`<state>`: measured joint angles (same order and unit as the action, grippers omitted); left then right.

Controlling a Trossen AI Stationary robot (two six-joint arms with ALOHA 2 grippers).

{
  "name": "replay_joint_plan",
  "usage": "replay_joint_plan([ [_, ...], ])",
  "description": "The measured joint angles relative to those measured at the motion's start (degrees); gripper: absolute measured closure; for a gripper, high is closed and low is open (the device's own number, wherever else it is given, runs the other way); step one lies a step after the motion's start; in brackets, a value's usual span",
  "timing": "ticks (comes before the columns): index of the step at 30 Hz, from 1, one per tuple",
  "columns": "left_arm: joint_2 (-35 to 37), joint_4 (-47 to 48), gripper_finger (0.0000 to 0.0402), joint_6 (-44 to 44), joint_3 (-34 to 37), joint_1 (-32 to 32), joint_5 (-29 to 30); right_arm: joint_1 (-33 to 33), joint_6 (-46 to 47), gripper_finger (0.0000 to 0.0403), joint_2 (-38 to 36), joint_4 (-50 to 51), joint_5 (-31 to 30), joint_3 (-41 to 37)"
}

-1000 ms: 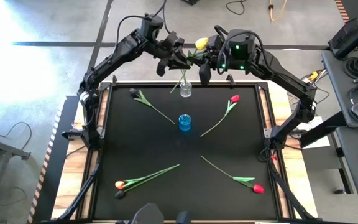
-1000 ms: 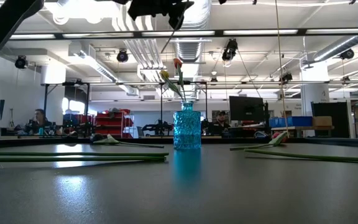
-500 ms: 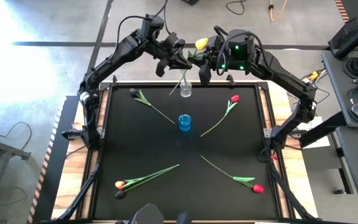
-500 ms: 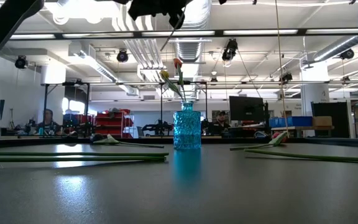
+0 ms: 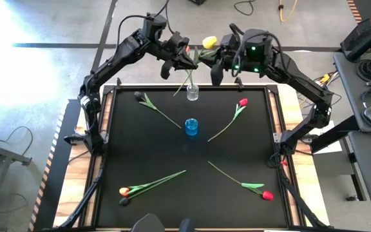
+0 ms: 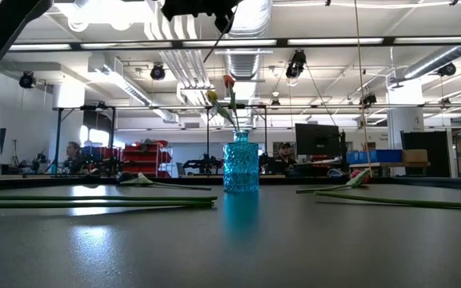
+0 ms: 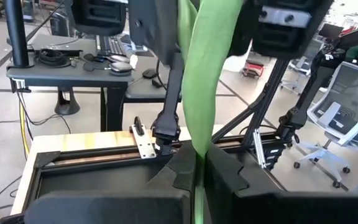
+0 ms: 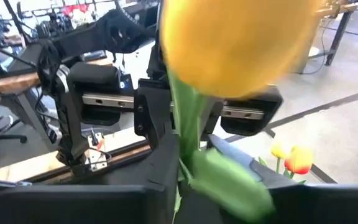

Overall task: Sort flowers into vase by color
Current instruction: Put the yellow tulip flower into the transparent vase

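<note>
L gripper (image 5: 180,57) on yellow tulip (image 5: 209,44) over clear vase (image 5: 192,93)

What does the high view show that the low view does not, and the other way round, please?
Only the high view shows both grippers, left and right, at the table's far edge, with the yellow tulip between them above the clear vase, and the red tulip lying at the near right. Only the low view shows two flower heads standing up behind the blue vase, and people in the room beyond. Both show the blue vase mid-table and stems lying flat.
</note>
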<state>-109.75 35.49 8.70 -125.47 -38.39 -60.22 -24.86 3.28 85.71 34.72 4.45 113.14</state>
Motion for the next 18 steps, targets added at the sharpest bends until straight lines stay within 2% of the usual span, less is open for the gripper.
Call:
replay_joint_plan([
  [8,1.9,0.3,0.0401,0.7,0.0,0.0,1.3,0.4,0.7,0.0243,-3.2,0.1,-0.1,0.0],
  [12,2.2,0.2,0.0401,0.5,0.0,0.0,2.2,1.3,0.8,0.0229,-4.2,0.3,-0.1,0.0],
  [18,2.3,2.6,0.0402,0.9,0.1,0.0,5.2,3.8,0.8,0.0229,-4.7,0.3,0.0,0.0],
])
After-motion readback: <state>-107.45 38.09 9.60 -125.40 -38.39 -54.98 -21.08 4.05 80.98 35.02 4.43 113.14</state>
